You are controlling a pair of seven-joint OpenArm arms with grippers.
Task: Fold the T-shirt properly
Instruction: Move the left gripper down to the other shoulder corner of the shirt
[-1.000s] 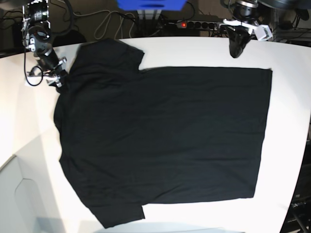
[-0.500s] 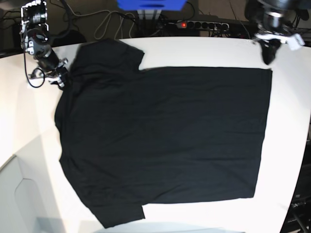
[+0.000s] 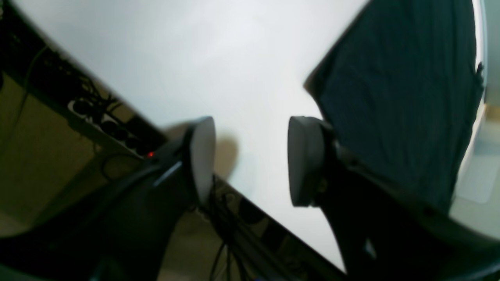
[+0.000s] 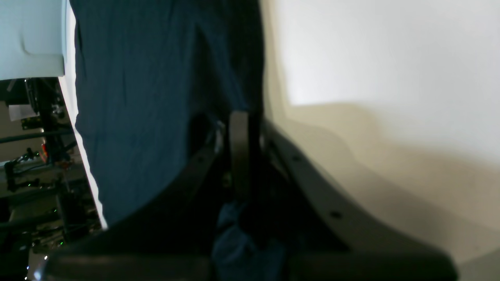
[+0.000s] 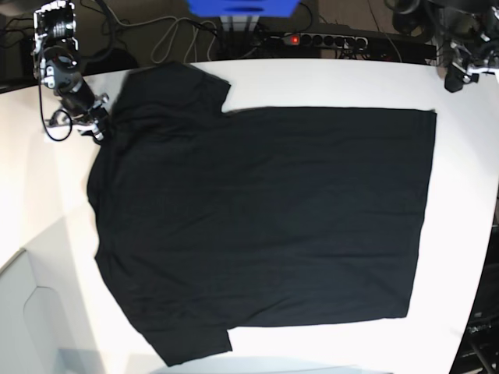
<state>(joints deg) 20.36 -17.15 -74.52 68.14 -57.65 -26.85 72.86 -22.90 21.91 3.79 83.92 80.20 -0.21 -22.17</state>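
The left gripper (image 5: 458,78) has travelled far since a second ago: then it hung over the table's far edge well right of the middle, half a second ago it stood above the shirt's far hem corner, and now it sits at the far right corner of the base view, clear of the cloth. In the left wrist view its two grey pads (image 3: 203,156) stand well apart with only bare table between them, holding nothing. The right gripper (image 5: 95,125) has barely shifted; it has drawn in a touch against the shirt's shoulder edge, and its jaws, a little apart a second ago, are now pinched together on a fold of the fabric, as the right wrist view shows (image 4: 240,156).

The large plain black short-sleeved cloth T-shirt (image 5: 265,226) lies where it lay, spread flat across the white round-edged table (image 5: 327,82), neck side toward the right gripper, hem toward the left gripper's side, both sleeves out.

Counted: one table, one T-shirt, two arms with one gripper each, one black power strip (image 5: 320,39) with a red light behind the table.
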